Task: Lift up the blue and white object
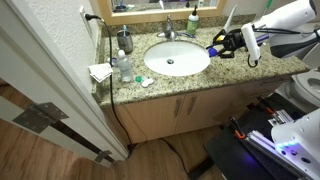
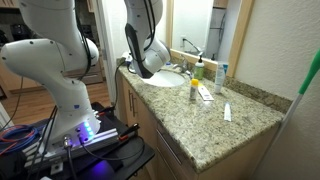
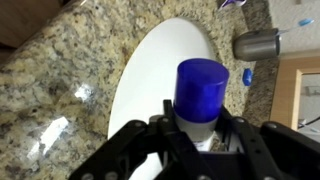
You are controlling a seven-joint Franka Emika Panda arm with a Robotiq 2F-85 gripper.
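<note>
Tool [image 3: 200,140] clenched on blue and white object [image 3: 201,88] (white end between fingers), near sink [image 3: 140,75].

One sink [image 1: 165,58], one blue-and-white object [image 3: 200,88]

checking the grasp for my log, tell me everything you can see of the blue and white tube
The blue and white tube is a small, plastic-looking cylinder: glossy bright blue end, white part beneath. The gripper is shut on the white part, a finger each side. The white sink basin shows behind it in the wrist view.
</note>
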